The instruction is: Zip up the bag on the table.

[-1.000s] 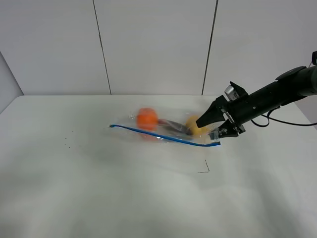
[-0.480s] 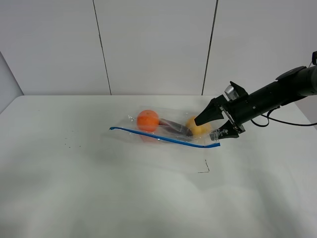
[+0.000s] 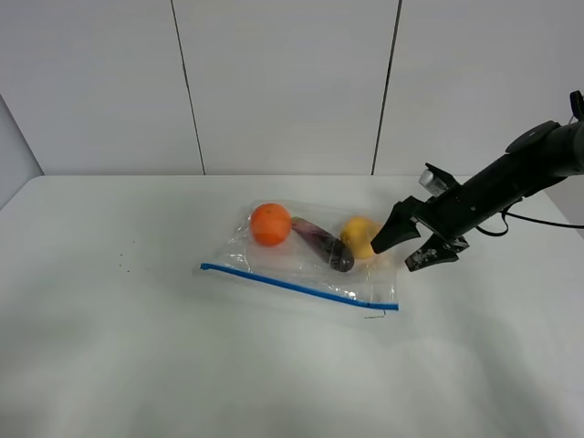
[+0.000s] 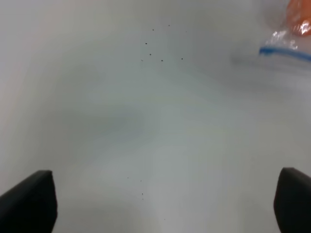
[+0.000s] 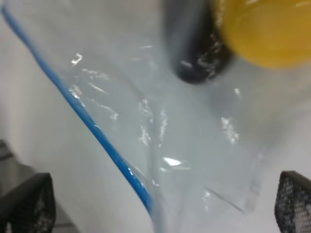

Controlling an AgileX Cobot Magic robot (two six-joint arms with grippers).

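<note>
While the bag [image 3: 301,260] lies flat, the right end effector [image 3: 404,252] hovers spread beside its edge.

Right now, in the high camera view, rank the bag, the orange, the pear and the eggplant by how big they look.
Largest to smallest:
1. the bag, by far
2. the eggplant, long but thin
3. the orange and the pear: they look alike, and the right gripper hides part of the pear, so no ranking between them.
</note>
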